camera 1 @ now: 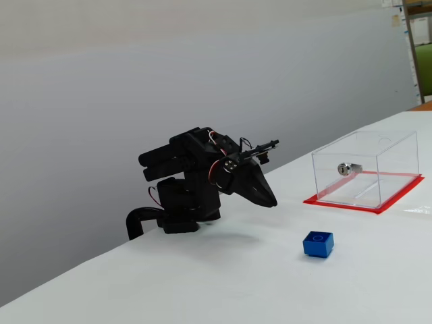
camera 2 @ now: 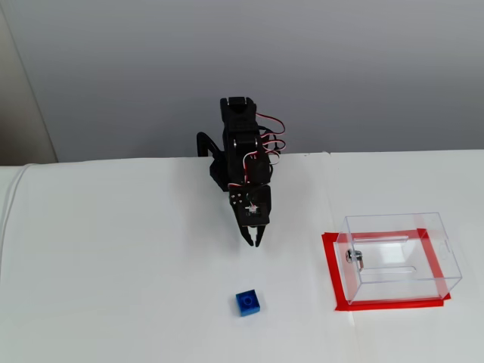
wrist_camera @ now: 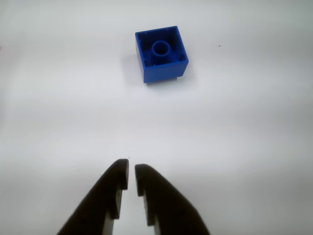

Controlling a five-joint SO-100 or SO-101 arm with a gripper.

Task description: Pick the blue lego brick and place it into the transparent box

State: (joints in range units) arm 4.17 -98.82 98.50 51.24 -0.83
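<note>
Gripper (wrist_camera: pixel 131 177) first: my two dark fingers sit nearly together, only a thin slit of table showing between the tips in the wrist view, and they have hold of nothing. Both fixed views show my arm folded low and close to its base at the back of the table (camera 2: pixel 113 257), with the gripper (camera 2: pixel 254 240) pointing down and forward, its tips above the white surface rather than resting on it, as far as I can tell. I judge this a tucked posture, with the reach not yet begun.

Ahead of my tips, well apart from them, lies the blue lego brick (wrist_camera: pixel 161 54). It sits alone on the bare table, its hollow face with the round tube turned up. It is slightly skewed to my line of approach and a little off centre in the wrist view, so I expect to need a small turn, and a much wider opening, before my fingers can straddle it.

Further out, to the right in a fixed view, stands the transparent box (camera 2: pixel 399 257) on its red base. The brick (camera 2: pixel 247 302) is outside it, near but not touching. A small silver metal lock is fixed in the box's wall facing my arm, so I judge the open middle the safer drop spot
</note>
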